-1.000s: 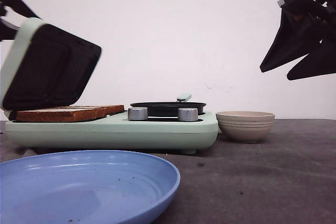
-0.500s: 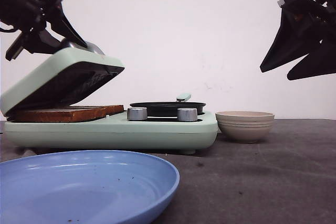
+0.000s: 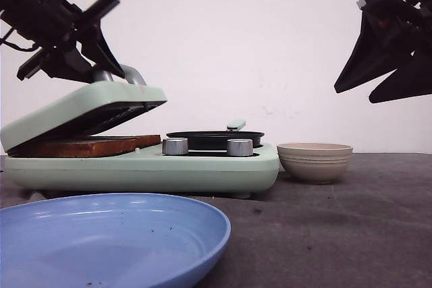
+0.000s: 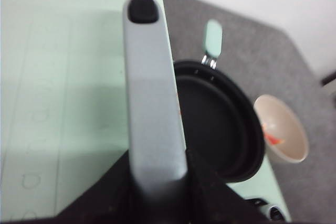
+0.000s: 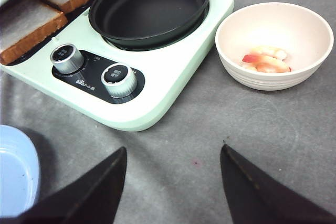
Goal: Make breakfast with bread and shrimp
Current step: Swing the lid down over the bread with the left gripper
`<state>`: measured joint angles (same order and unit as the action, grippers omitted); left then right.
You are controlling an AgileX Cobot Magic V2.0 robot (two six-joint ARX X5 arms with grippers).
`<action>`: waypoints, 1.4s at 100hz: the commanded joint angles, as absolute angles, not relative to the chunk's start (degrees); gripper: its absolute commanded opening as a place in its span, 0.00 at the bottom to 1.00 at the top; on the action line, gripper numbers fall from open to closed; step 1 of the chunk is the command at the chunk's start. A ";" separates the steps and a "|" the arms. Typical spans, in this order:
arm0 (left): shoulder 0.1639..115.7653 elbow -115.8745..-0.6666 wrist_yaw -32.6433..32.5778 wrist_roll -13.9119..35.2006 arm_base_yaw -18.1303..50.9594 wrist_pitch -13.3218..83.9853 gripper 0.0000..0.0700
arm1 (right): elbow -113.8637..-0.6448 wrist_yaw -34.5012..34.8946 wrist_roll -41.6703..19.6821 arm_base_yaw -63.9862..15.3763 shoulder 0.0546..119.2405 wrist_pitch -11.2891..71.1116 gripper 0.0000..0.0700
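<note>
Two bread slices (image 3: 88, 145) lie side by side in the mint sandwich maker (image 3: 202, 170), also seen in the right wrist view (image 5: 31, 22). Its lid (image 3: 88, 102) hangs tilted, partly lowered over them. My left gripper (image 3: 111, 72) is shut on the lid's grey handle (image 4: 152, 103), one finger on each side (image 4: 157, 182). The shrimp (image 5: 265, 61) lies in the beige bowl (image 5: 273, 85), right of the maker; it also shows in the left wrist view (image 4: 273, 137). My right gripper (image 3: 352, 96) is open and empty, high at the right (image 5: 174, 147).
A black pan (image 3: 214, 139) sits on the maker's right half, with two silver knobs (image 3: 176, 146) in front. The beige bowl (image 3: 315, 161) stands on the grey table. A blue plate (image 3: 115, 234) lies at the front left.
The lid has swung down from nearly upright to a low tilt over the bread, with my left gripper on its handle. The right arm has not moved.
</note>
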<state>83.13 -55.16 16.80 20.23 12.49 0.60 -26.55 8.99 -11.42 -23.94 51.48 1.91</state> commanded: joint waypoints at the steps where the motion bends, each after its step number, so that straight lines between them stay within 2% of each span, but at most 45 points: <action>1: 85.47 -53.95 11.14 15.68 11.27 6.46 0.01 | -27.00 8.97 -12.03 -24.25 51.96 1.34 0.50; 51: 88.23 -53.95 8.54 13.10 13.58 8.19 0.01 | -27.00 8.99 -12.73 -24.25 51.96 1.37 0.50; 80: 89.97 -53.95 8.56 13.06 14.59 8.14 0.06 | -27.00 8.97 -12.86 -24.23 51.96 1.37 0.50; 86: 89.97 -53.95 8.58 13.08 14.72 7.70 0.15 | -27.00 8.97 -12.86 -24.23 51.96 1.37 0.50; 95: 89.97 -53.95 8.60 13.10 14.72 7.53 0.41 | -26.98 8.97 -12.86 -24.23 51.96 1.37 0.50; 102: 89.97 -53.95 8.62 13.08 14.70 7.66 0.54 | -27.00 8.97 -12.86 -24.23 51.96 1.37 0.50; 107: 89.93 -53.95 8.64 13.08 14.70 7.70 0.58 | -27.00 8.97 -12.86 -24.23 51.96 1.37 0.50; 120: 89.91 -54.28 9.72 13.17 14.70 7.79 0.59 | -27.00 8.97 -12.86 -24.23 51.96 1.37 0.50; 131: 89.67 -56.42 11.18 14.83 14.70 8.51 0.84 | -27.00 8.97 -12.86 -24.23 51.96 1.43 0.50; 140: 89.32 -59.70 13.43 15.29 14.63 10.20 0.86 | -27.00 8.97 -12.86 -24.23 51.96 1.54 0.50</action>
<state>87.39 -58.00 12.40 13.34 14.70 7.33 -26.55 8.99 -12.29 -23.94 51.48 1.96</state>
